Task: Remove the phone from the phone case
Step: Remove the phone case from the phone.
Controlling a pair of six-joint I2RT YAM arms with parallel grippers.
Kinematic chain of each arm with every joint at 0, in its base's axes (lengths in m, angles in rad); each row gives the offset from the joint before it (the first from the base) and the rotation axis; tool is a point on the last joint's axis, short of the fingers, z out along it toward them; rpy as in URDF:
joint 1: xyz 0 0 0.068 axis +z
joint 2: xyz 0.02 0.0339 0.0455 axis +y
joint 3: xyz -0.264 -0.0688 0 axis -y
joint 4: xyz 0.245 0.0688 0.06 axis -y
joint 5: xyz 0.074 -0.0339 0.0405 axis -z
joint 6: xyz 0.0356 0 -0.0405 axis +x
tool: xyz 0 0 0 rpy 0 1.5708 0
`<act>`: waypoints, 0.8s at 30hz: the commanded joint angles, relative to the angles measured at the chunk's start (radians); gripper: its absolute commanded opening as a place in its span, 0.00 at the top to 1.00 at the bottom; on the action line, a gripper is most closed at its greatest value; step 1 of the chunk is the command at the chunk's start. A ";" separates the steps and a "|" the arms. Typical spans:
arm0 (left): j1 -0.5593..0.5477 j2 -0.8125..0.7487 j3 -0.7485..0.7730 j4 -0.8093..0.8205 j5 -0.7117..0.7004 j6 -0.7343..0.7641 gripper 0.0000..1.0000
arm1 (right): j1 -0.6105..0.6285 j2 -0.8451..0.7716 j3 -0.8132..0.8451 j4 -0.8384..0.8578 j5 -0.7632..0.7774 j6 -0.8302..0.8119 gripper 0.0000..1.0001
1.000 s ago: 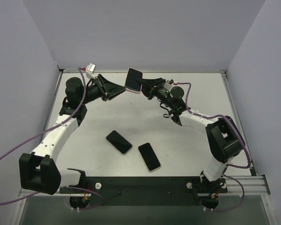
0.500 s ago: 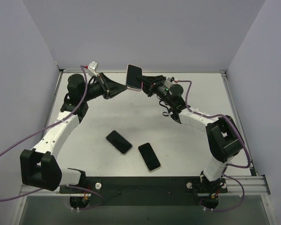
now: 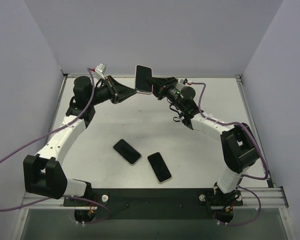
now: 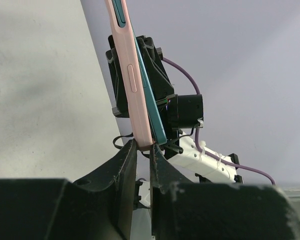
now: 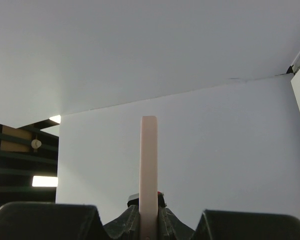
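Holding phone case [image 4: 131, 75] mid-air over the bench [image 3: 200, 150]: right gripper [image 5: 149, 212] clamps one edge, left gripper [image 4: 142, 149] nips its lower end. Peel the lip off the teal phone [image 4: 152, 107] slowly; you hold right firm.

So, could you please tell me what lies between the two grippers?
The phone in its pink phone case, gripped by both the left gripper and the right gripper; the top view shows it.

Left wrist view cuts off the case [image 4: 135, 85] at 12 o'clock; left fingers hide its 6 o'clock end
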 commanded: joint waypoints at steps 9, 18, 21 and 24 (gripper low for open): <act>-0.025 0.126 0.039 -0.118 -0.138 0.038 1.00 | 0.143 -0.066 0.151 0.583 -0.240 0.024 1.00; -0.023 0.160 0.037 -0.123 -0.149 0.030 1.00 | 0.143 -0.076 0.164 0.585 -0.254 0.023 1.00; -0.023 0.170 0.034 -0.121 -0.152 0.028 1.00 | 0.142 -0.076 0.170 0.583 -0.254 0.027 1.00; -0.022 0.183 0.029 -0.120 -0.157 0.027 1.00 | 0.143 -0.078 0.181 0.583 -0.259 0.029 1.00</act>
